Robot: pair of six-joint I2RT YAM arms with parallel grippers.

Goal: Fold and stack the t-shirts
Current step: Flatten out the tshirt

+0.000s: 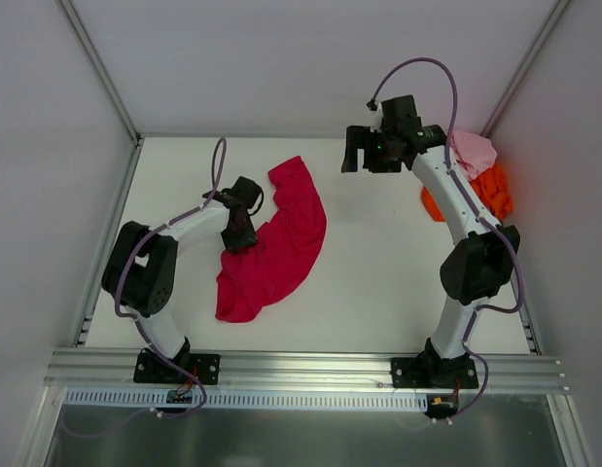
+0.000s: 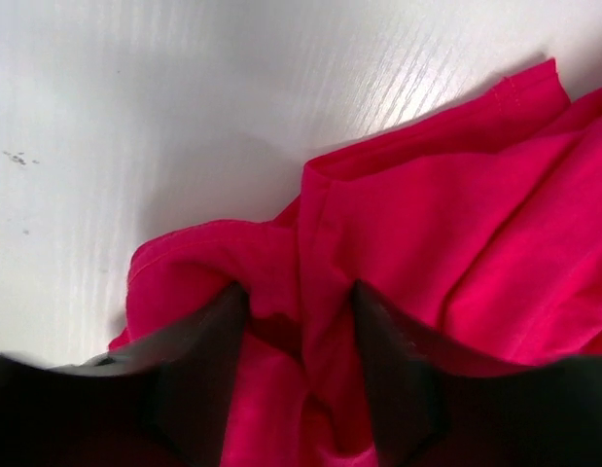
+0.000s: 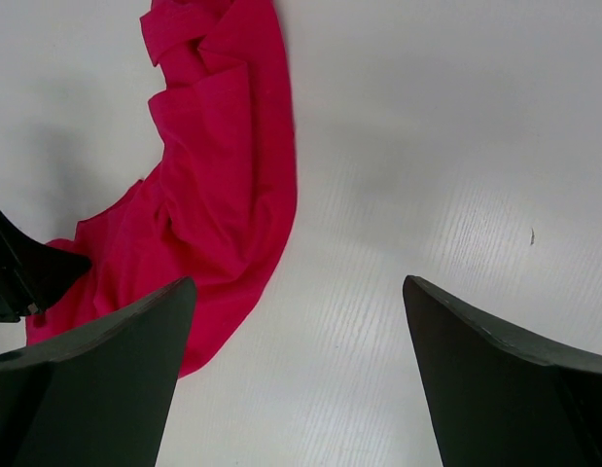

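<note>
At table centre-left: crimson-magenta t-shirt [image 1: 281, 238] lies crumpled in a curved strip | left gripper [image 2: 301, 336] pinches a fold at its left edge | right gripper [image 3: 299, 292] spread wide, holding nothing, over bare table [image 1: 378, 292] | other 2: pale pink t-shirt [image 1: 473, 151] and orange t-shirt [image 1: 495, 191] heaped together at far right edge

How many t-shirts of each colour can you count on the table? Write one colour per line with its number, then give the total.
crimson-magenta t-shirt: 1
pale pink t-shirt: 1
bright orange t-shirt: 1
Total: 3
</note>
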